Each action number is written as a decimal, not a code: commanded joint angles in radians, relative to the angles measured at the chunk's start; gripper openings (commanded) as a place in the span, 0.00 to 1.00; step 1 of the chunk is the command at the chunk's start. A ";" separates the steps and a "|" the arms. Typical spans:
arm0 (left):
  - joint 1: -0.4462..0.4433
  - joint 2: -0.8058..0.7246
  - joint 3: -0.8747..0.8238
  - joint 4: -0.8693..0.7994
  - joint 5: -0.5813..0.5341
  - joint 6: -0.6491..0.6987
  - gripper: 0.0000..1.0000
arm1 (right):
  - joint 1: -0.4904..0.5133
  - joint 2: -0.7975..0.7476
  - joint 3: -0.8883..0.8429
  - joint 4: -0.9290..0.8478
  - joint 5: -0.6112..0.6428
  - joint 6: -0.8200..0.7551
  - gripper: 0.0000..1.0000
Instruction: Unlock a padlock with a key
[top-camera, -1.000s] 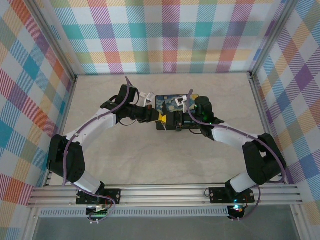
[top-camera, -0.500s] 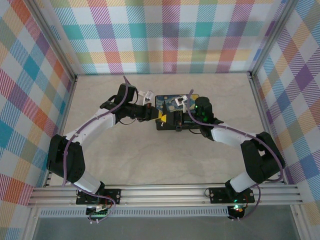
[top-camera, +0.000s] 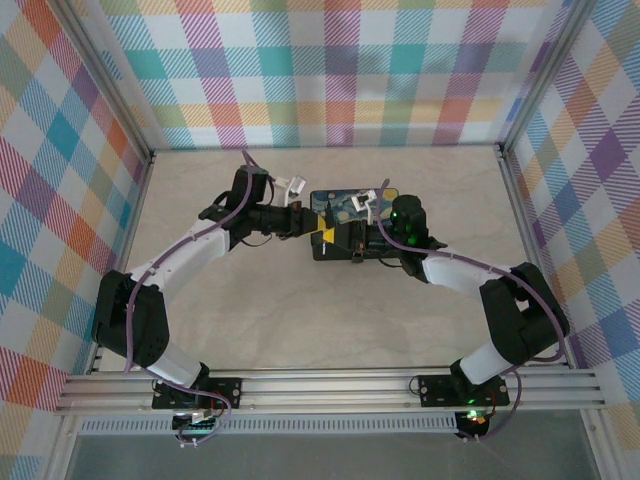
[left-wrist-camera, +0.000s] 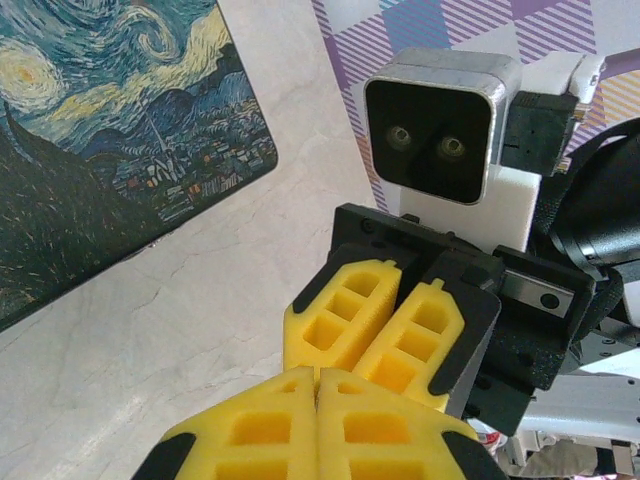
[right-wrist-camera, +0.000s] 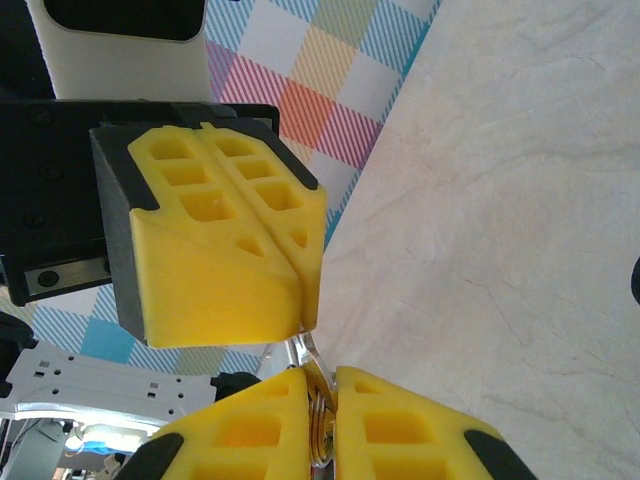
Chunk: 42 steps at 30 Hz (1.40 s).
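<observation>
My two grippers meet tip to tip just off the box's front left corner. The left gripper (top-camera: 317, 232) (left-wrist-camera: 318, 372) is shut, its yellow pads pressed flush. The right gripper (top-camera: 334, 237) (right-wrist-camera: 320, 378) is part open around the padlock. A thin silvery sliver runs up from the right jaws into the tip of the left fingers (right-wrist-camera: 215, 290). The right fingers (left-wrist-camera: 345, 320) sit just beyond my left tips. The padlock is partly hidden.
The black box with the swirling blue-yellow painting on its lid (top-camera: 352, 205) (left-wrist-camera: 100, 150) lies behind the grippers. Pale marbled tabletop (top-camera: 320, 310) spreads in front. Plaid walls (top-camera: 330, 70) and metal rails close in the workspace.
The right jaws have narrowed onto the padlock. The left gripper stayed shut and shifted slightly toward the box.
</observation>
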 joint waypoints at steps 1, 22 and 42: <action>0.006 -0.044 -0.022 0.040 0.025 -0.012 0.00 | 0.005 -0.018 -0.007 0.043 -0.010 0.006 0.13; 0.003 -0.090 -0.051 0.046 0.059 -0.004 0.00 | 0.002 0.002 0.017 0.119 0.002 0.075 0.10; -0.001 -0.094 -0.013 -0.110 -0.276 -0.049 0.59 | -0.050 -0.060 -0.087 -0.133 0.075 -0.096 0.01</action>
